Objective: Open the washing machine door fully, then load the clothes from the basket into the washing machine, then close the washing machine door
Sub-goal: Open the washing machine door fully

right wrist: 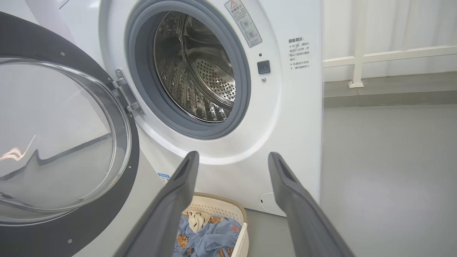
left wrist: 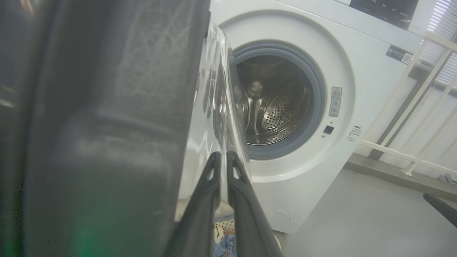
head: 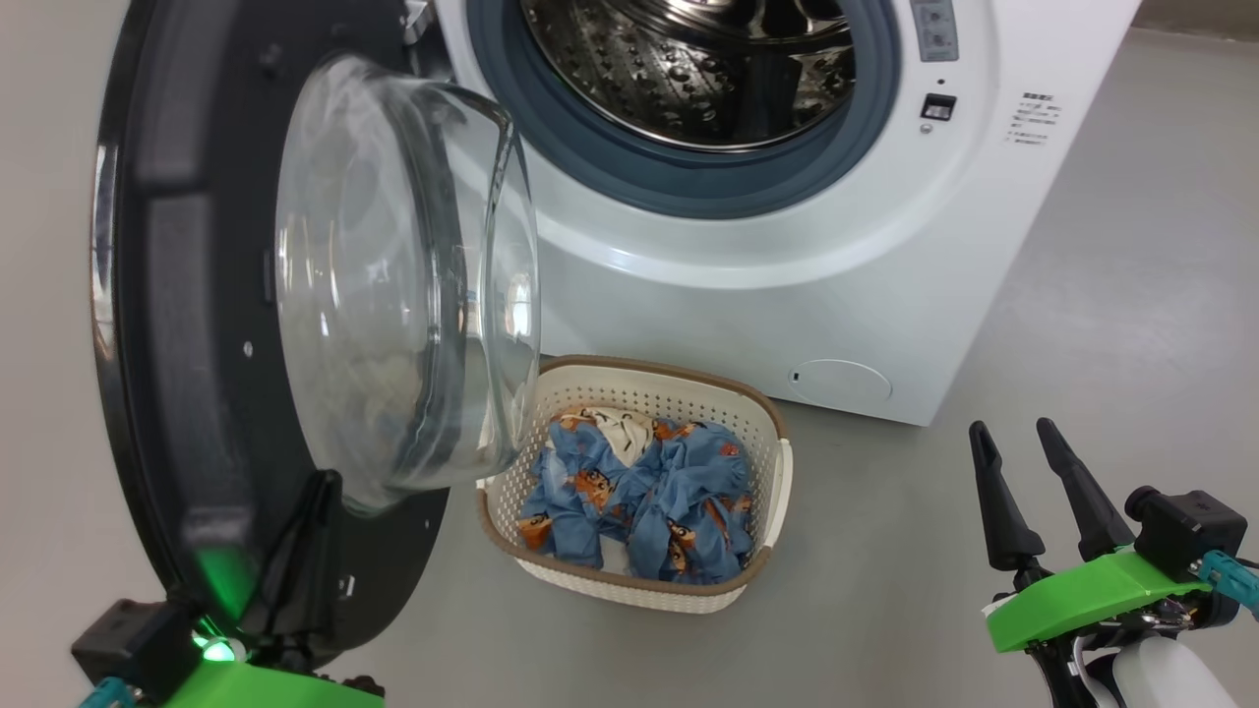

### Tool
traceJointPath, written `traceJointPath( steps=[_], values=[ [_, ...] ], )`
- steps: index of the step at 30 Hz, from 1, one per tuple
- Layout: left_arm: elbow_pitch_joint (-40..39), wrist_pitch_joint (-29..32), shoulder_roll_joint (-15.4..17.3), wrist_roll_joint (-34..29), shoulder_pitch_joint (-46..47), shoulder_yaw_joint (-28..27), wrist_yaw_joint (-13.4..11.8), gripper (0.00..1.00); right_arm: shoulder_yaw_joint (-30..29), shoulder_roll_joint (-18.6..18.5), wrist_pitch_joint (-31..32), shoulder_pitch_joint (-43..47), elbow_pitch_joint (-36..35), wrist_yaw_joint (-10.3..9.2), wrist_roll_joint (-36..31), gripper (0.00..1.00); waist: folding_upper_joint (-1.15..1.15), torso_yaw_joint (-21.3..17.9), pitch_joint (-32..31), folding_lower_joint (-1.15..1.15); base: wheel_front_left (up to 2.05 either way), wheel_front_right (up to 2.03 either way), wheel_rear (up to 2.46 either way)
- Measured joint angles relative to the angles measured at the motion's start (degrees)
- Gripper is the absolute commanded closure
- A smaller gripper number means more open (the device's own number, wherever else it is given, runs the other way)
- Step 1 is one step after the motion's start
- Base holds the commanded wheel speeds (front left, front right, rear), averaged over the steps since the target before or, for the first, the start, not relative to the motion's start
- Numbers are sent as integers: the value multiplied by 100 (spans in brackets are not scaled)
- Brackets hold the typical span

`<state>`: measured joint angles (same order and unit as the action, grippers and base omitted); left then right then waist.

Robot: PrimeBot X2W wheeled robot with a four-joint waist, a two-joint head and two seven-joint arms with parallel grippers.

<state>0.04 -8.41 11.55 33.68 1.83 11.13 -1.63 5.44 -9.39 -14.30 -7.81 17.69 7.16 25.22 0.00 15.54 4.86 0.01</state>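
Basket [head: 779, 470] partly behind door [head: 182, 393]

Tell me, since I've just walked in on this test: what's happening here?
The robot is at the start of loading laundry. Its shut left gripper sits at the inner face of the washing machine door, which stands wide open, and seems to be pushing it. The right gripper hangs open and empty. The clothes lie in the basket before the washing machine; its drum is empty.
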Motion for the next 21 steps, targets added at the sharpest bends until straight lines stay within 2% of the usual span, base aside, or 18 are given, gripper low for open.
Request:
traceJointPath(
  steps=[9,21],
  values=[
    [225,0,243,77,150,-498,-199,100,13,3,0,-1,25,0,-1,0,0,250,86,0,0,0,0],
    [1011,14,603,388,587,-944,-135,100,31,-19,0,-139,48,0,-8,0,0,538,271,0,0,0,0]
  ],
)
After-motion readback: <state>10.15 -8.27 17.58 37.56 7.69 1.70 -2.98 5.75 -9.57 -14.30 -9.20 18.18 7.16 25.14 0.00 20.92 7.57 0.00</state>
